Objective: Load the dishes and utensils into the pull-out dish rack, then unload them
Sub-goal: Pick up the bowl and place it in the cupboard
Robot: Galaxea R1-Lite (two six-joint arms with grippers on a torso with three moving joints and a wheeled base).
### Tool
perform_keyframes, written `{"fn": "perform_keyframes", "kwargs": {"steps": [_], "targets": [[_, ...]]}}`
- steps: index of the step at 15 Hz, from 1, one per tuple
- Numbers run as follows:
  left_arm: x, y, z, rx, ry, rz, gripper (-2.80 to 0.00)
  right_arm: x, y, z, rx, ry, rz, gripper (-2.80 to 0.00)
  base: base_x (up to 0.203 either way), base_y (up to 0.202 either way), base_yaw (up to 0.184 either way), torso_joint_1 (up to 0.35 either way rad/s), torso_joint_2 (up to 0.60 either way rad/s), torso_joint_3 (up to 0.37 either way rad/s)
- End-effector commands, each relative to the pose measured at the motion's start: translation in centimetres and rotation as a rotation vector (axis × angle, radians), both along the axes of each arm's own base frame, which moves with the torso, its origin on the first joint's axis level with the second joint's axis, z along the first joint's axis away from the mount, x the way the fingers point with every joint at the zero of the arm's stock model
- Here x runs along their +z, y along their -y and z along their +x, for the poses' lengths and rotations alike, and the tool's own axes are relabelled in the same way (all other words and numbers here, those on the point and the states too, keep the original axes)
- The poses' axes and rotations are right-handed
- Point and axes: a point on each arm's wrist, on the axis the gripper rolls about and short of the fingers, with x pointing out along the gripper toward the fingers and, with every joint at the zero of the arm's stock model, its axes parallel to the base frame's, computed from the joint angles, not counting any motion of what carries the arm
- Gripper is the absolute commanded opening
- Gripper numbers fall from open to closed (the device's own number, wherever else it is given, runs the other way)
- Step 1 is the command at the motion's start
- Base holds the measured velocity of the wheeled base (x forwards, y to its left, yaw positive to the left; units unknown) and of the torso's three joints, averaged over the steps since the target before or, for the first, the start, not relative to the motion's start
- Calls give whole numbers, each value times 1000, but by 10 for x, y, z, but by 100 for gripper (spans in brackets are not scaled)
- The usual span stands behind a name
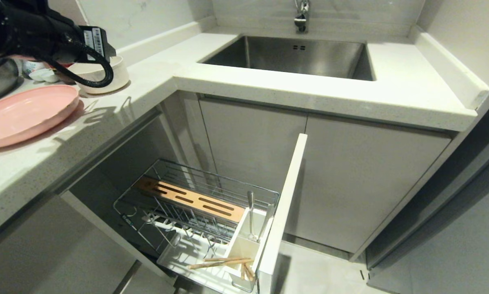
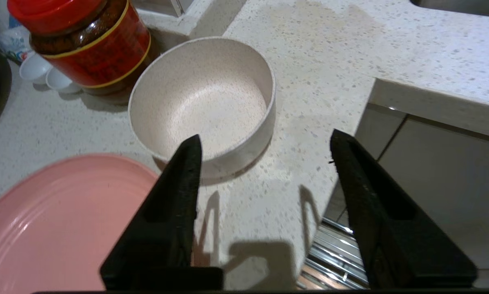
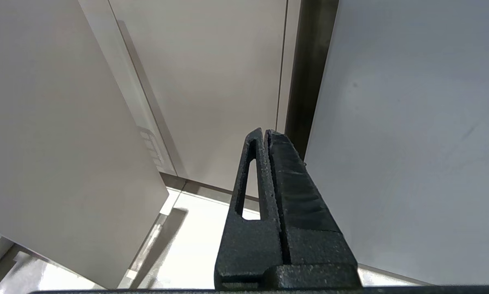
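Black fingers (image 2: pixel 187 163) of the left pincer (image 2: pixel 265 163) fill the near edge of the left wrist view, spread wide and holding nothing. Just ahead of them, the cream-white bowl (image 2: pixel 203 102) stands upright on the counter (image 2: pixel 330 61), one fingertip over its near rim; I cannot tell whether it touches. Beside the pincer lies the pink plate (image 2: pixel 65 220), flat on the counter and close to the bowl. Behind the bowl stands a red-lidded jar (image 2: pixel 89 41).

Down below the pincer, the pull-out dish rack (image 1: pixel 195 212) is drawn out of the cabinet. Its white cutlery box (image 1: pixel 248 241) holds slim metal cutlery (image 1: pixel 250 216), and the wooden chopsticks (image 1: pixel 220 262) lie across the box's edge and the drip tray. No dish sits in the wire slots.

So the utensils appear loaded, while both dishes are still to go in; the bowl looks like the next pick. Afterwards the plate remains. Low beside the cabinet fronts hangs the right pincer (image 3: pixel 267 134), its fingers pressed together on nothing.
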Motion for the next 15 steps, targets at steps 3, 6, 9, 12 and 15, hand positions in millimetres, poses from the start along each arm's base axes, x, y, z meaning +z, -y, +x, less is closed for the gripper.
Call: {"fn": "perform_keyframes", "kwargs": {"steps": [3,6,9,12,15], "targets": [[-13,-10,29,41,-16,79,0,-7,0,2,0,-26,0,-280,0,0,0,0,0,0],[-19,-17,40,63,-17,77,0,-7,0,2,0,-26,0,-280,0,0,0,0,0,0],[-27,-20,50,12,-40,62,0,-7,0,2,0,-26,0,-280,0,0,0,0,0,0],[-32,-28,56,-34,-47,19,0,-7,0,2,0,-26,0,-280,0,0,0,0,0,0],[-34,-35,59,-32,-53,17,0,-7,0,2,0,-26,0,-280,0,0,0,0,0,0]]}}
